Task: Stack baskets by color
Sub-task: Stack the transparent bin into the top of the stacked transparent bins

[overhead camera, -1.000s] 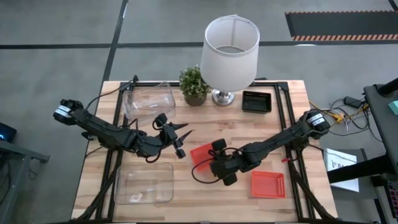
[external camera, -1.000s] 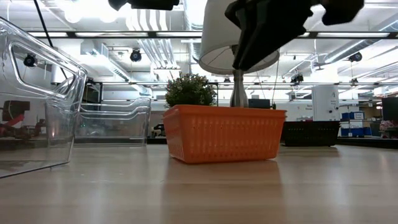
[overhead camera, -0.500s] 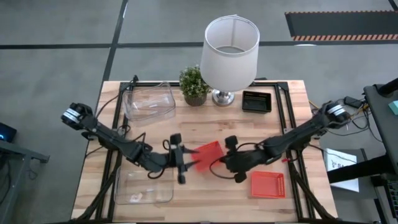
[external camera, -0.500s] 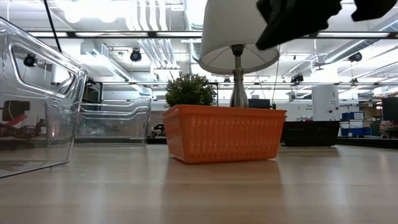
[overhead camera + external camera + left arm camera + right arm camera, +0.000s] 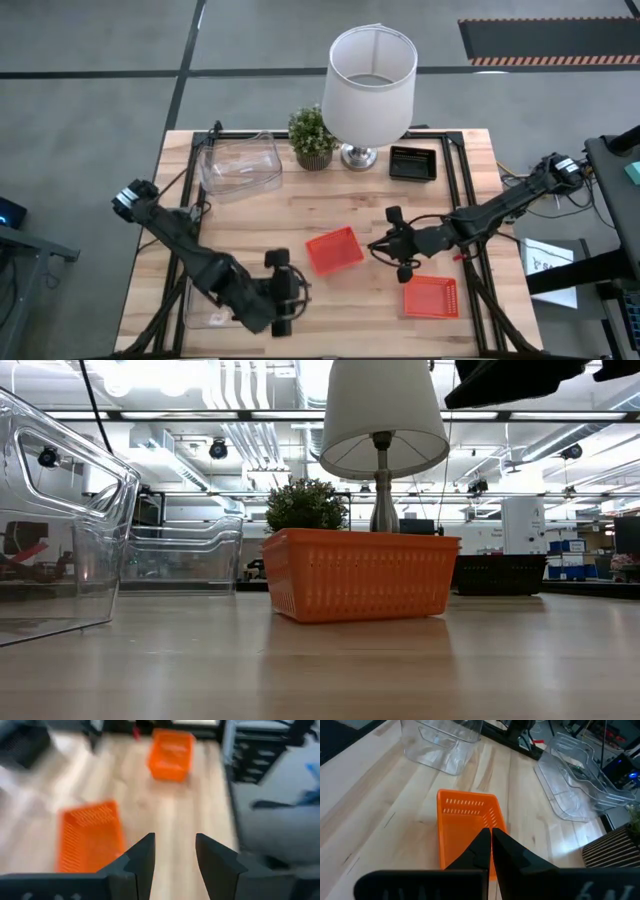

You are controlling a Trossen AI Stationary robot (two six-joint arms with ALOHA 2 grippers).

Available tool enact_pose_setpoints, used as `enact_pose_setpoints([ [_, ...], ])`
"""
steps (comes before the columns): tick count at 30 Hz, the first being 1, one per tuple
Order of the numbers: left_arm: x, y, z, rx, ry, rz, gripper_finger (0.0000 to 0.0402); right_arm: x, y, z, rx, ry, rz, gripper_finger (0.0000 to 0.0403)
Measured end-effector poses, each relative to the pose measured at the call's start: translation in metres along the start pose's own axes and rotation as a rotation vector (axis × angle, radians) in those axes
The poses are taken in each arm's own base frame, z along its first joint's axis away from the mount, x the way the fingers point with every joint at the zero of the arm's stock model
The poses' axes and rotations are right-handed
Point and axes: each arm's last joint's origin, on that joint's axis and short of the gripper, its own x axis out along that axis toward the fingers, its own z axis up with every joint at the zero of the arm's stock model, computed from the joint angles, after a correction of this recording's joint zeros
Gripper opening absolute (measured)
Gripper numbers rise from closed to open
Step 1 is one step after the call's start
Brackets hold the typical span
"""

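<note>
Orange plastic marks two of the small perforated baskets on the wooden counter (image 5: 250, 215): one orange basket (image 5: 334, 250) lies near the centre, turned at an angle, and a second orange basket (image 5: 431, 296) lies toward 4 o'clock from it, well apart. A black basket (image 5: 412, 163) sits at about 1 o'clock from the centre, near the far edge, just beside the base of the white lamp (image 5: 369, 70). A small green plant (image 5: 312, 136) stands on the other side of the lamp, at 12 o'clock. Clear bins (image 5: 240, 165) are stacked at 11 o'clock, and one more clear bin (image 5: 205, 298) lies at 8 o'clock, partly hidden under the left arm. The left claw (image 5: 288, 300) hangs at 7 o'clock from the centre, beside this bin; its fingers (image 5: 142, 860) stand a little apart, with nothing between them. The right claw (image 5: 392, 245) is at 3 o'clock from the central orange basket, near it but not touching; its fingers (image 5: 481, 847) are pressed together and hold nothing.
</note>
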Motion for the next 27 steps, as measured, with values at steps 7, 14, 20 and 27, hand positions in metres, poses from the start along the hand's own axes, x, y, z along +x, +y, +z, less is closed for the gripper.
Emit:
enact_pose_setpoints([
  [7,0.000,-0.025,0.004,-0.138,0.443,-0.148,0.0125,0.001,0.001,-0.004,-0.052,0.014,0.003,0.0009],
  [14,-0.014,-0.036,-0.014,-0.254,0.799,-0.138,0.0125,0.002,0.002,-0.005,-0.082,0.023,0.005,0.0009],
  [20,-0.025,-0.050,-0.045,-0.223,0.876,-0.098,0.0125,0.001,0.002,-0.007,-0.087,0.042,0.009,0.0009],
  [27,-0.017,-0.048,-0.087,-0.238,0.960,0.052,0.0125,0.001,0.002,-0.009,-0.085,0.059,0.013,0.0009],
])
